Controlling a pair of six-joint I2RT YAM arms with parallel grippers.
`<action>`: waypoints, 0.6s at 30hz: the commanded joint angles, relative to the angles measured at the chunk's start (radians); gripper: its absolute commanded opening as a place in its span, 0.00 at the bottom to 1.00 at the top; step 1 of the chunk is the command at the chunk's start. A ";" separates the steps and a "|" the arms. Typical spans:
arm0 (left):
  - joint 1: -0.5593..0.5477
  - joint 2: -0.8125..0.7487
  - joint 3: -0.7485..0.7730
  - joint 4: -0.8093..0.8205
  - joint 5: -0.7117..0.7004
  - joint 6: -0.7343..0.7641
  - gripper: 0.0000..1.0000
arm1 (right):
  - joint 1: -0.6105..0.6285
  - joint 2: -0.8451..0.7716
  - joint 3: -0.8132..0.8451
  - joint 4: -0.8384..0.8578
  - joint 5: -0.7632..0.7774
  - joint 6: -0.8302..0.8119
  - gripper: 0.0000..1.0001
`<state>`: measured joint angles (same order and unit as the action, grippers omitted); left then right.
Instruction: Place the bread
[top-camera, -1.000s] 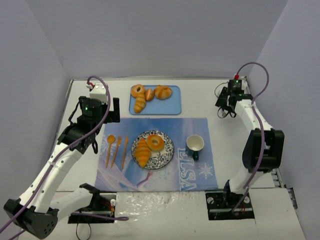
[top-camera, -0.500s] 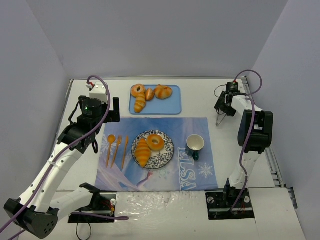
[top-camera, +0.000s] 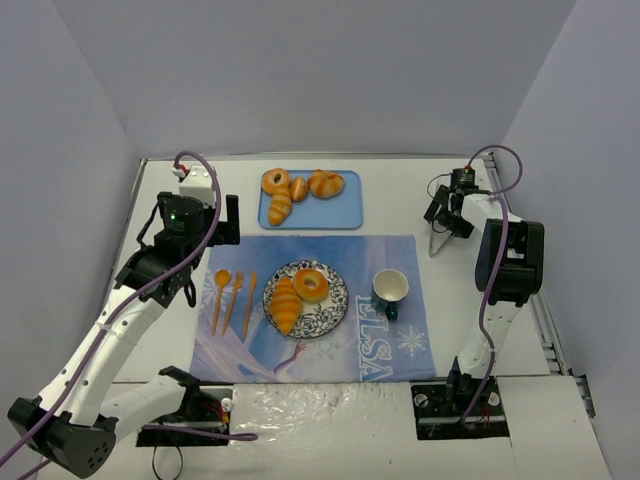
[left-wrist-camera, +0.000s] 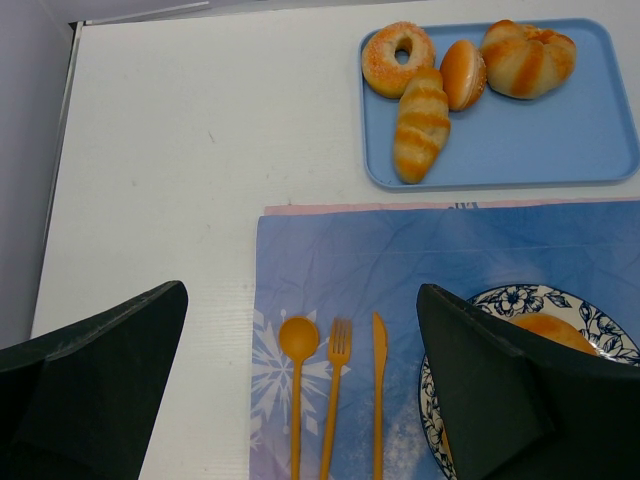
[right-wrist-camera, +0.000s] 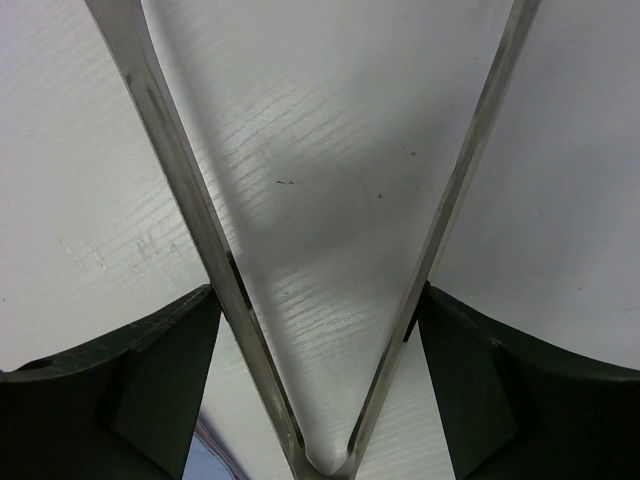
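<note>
Several breads lie on a blue tray (top-camera: 335, 213) at the back: a sugared donut (top-camera: 275, 181), a long roll (top-camera: 280, 207), a small bun (top-camera: 299, 188) and a striped round bun (top-camera: 326, 183); the tray (left-wrist-camera: 560, 140) also shows in the left wrist view. A patterned plate (top-camera: 336, 301) on the placemat holds a long roll (top-camera: 284, 304) and a donut (top-camera: 311, 285). My left gripper (top-camera: 205, 235) is open and empty above the placemat's left edge (left-wrist-camera: 300, 300). My right gripper (top-camera: 447, 212) is shut on metal tongs (top-camera: 436, 240), whose arms (right-wrist-camera: 180, 180) are spread over bare table at the right.
A blue Elsa placemat (top-camera: 390, 350) covers the middle. On it lie an orange spoon, fork and knife (top-camera: 233, 298) left of the plate and a dark green cup (top-camera: 390, 290) to its right. White walls stand on three sides.
The right arm has folded inward, and its gripper with the tongs has shifted slightly left and toward the placemat corner. The left arm has not moved.
</note>
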<state>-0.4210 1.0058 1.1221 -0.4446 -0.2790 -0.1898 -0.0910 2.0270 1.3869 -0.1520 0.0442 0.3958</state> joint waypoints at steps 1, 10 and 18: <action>-0.007 -0.019 0.038 0.052 -0.017 0.013 0.97 | -0.001 -0.033 0.007 0.028 0.025 0.011 0.79; -0.007 -0.019 0.038 0.052 -0.014 0.012 0.97 | -0.007 -0.142 -0.017 0.025 0.045 0.011 0.83; -0.009 -0.021 0.038 0.052 -0.015 0.012 0.97 | -0.003 -0.334 -0.048 0.017 -0.021 0.000 0.83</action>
<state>-0.4210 1.0058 1.1221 -0.4442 -0.2790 -0.1898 -0.0921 1.8617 1.3441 -0.1528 0.0482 0.3996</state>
